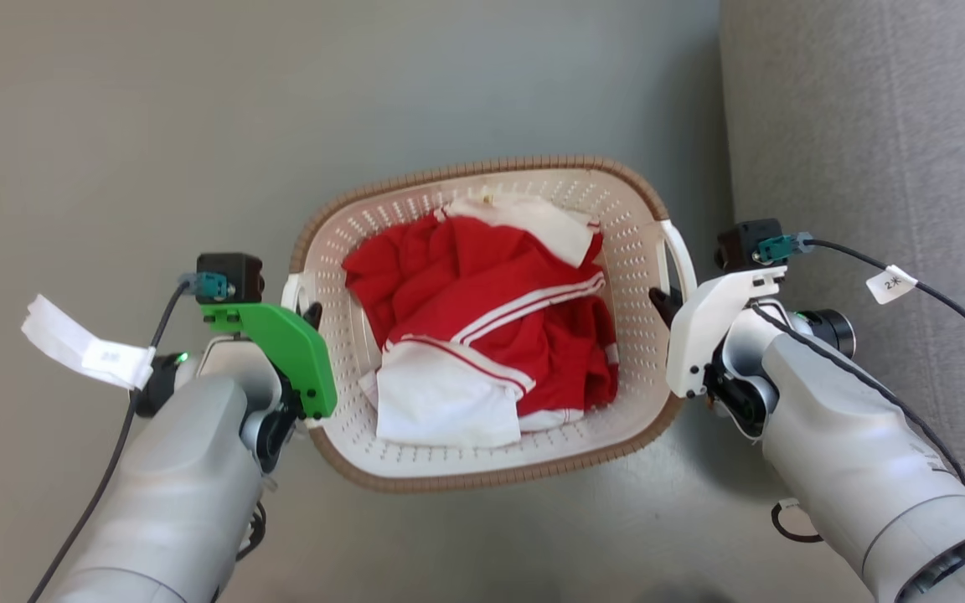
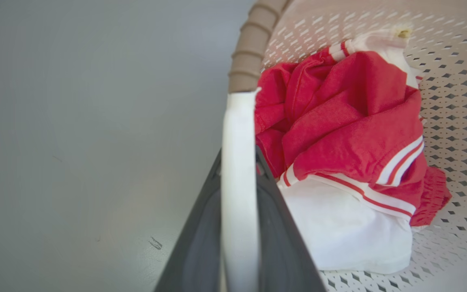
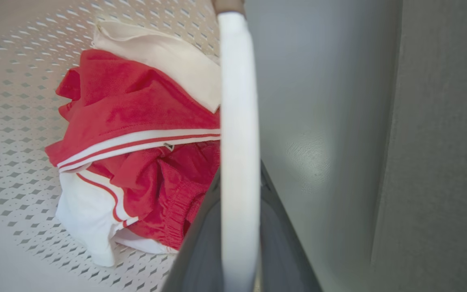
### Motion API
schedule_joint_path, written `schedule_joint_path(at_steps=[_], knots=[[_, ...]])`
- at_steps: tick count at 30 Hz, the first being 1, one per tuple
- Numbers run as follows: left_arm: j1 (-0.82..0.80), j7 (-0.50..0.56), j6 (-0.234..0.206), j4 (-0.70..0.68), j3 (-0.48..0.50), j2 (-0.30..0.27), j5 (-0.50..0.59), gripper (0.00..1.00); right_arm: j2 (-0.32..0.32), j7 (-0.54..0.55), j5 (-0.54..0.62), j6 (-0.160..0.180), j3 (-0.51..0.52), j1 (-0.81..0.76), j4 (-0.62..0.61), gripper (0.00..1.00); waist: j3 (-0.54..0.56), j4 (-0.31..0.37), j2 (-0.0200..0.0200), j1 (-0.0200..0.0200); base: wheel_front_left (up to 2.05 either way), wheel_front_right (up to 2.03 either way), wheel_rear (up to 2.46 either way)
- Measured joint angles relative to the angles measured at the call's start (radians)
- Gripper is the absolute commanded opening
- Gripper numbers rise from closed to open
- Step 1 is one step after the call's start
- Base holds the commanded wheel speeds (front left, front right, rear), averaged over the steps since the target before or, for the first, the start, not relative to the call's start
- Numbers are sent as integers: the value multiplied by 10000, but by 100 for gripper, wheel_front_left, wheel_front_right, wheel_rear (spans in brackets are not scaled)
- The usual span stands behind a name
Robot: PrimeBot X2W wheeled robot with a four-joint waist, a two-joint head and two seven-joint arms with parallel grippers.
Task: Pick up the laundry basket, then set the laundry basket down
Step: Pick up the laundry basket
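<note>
A white paper tag (image 1: 85,352) hangs from the cable of the left arm, whose wrist carries a flat green plastic plate (image 1: 290,347). The left gripper (image 1: 312,314) has its two smooth dark fingers (image 2: 193,243) pressed against either side of the left handle (image 2: 239,182), a smooth white plastic strap. The laundry basket (image 1: 348,226) is a rounded rectangle of cream plastic. Its walls and bottom are punched with rows of small diamond holes, and its rim (image 1: 482,165) is brown and ribbed like weave. It sits between the two grippers over a smooth, matte grey floor (image 1: 114,126); whether its base touches the floor cannot be told. Inside lies a crumpled heap of soft red clothes (image 1: 482,310) with white stripes and white panels. The right gripper (image 1: 663,301), ahead of a white plastic wrist cover, pinches the right handle (image 3: 239,162) the same way, one dark finger on each side. Further right runs a grey, coarse-woven fabric surface (image 1: 868,126).
</note>
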State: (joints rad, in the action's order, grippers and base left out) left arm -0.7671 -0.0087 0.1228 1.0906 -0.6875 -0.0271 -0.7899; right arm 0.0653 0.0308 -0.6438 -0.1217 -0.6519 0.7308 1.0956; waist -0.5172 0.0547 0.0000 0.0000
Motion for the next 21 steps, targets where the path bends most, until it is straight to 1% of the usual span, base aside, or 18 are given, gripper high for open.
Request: schedule_joint_path(at_steps=[2, 7, 12, 18, 21], knots=[[130, 142, -2, 4, -71, -8, -65, 0, 8, 240, -161, 0, -86, -38, 6, 0, 279, 13, 0, 0, 0, 0, 0], [621, 880, -12, 35, -387, -58, -500, 0, 12, 918, -556, 4, -431, -500, 13, 0, 985, 45, 0, -1, 0, 0, 0], [1098, 1225, -12, 176, -520, -56, -717, 0, 6, 1407, -955, 6, -769, -905, -19, 0, 1695, 84, 0, -1, 0, 0, 0], [1523, 1590, -12, 288, -617, -56, -1081, 0, 6, 1931, -1185, 13, -1116, -1273, -50, 0, 2546, 139, 0, -1, 0, 0, 0], [1715, 1812, -12, 286, -819, -58, -1141, 0, 4, 2153, -1302, 15, -1279, -1423, 38, 0, 2972, 162, 0, -1, 0, 0, 0]])
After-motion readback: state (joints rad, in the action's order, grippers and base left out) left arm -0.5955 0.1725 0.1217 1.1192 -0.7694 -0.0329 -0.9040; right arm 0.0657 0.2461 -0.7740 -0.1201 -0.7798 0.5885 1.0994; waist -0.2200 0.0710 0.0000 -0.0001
